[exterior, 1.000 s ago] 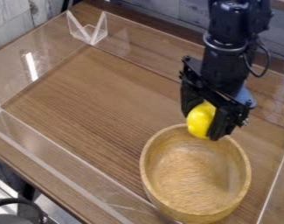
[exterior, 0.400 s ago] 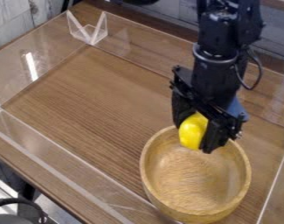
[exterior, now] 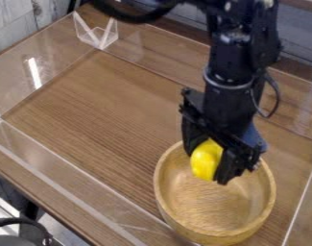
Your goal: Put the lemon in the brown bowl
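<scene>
The lemon (exterior: 204, 161) is small, bright yellow and oval. My gripper (exterior: 207, 163) is shut on it and holds it upright between its black fingers. The brown bowl (exterior: 254, 217) is a large round light-brown wooden bowl at the front right of the table. The gripper hangs over the far left part of the bowl, with the lemon just above the rim and inside its outline. The bowl's inside shows nothing else in it.
The wooden table (exterior: 107, 106) has low clear plastic walls (exterior: 68, 207) around it. A clear plastic stand (exterior: 97, 31) sits at the back left. Black cables hang near the arm (exterior: 242, 58) at the back right.
The arm has moved left, toward the front, and down with the lemon, from above the bowl's far rim to low over the bowl's inside.
</scene>
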Tool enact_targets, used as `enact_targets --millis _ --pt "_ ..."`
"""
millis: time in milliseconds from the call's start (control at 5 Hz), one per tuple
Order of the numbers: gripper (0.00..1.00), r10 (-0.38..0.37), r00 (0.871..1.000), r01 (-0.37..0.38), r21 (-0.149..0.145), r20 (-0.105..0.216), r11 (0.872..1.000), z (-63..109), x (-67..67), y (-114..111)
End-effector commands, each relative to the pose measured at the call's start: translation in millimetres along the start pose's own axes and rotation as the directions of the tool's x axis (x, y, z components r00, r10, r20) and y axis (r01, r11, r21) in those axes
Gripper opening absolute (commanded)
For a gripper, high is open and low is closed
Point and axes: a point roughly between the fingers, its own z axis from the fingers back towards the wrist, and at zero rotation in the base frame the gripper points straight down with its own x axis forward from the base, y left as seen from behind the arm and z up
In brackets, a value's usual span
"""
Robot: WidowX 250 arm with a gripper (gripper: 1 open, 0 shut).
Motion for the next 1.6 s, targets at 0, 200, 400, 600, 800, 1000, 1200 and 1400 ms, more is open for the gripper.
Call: enact_targets --millis 0,200,400,600,800,1000,1200,1400 --pt "0.0 0.024 0.998 -0.023 -0.004 0.058 1.0 0.2 -1.0 -4" --pt "0.0 0.051 0.997 -0.051 -0.004 0.056 0.999 -11.1 -2.4 -6" --pt "0.0 0.065 0.996 -0.065 -0.007 0.053 0.998 -17.4 -3.6 -8" --pt "0.0 0.068 0.996 -0.067 -0.015 0.053 0.998 -20.7 -5.5 -11" --pt "0.0 0.072 0.996 -0.071 -0.029 0.054 0.997 -21.3 -6.0 -12" --pt "1.0 0.076 0.996 -0.074 -0.044 0.052 0.996 -21.6 -6.9 -14" --pt "1.0 0.069 0.996 -0.066 -0.051 0.053 0.997 -23.9 -6.9 -15" --pt "1.0 0.063 0.997 -0.06 -0.057 0.053 0.997 -25.2 -6.9 -16"
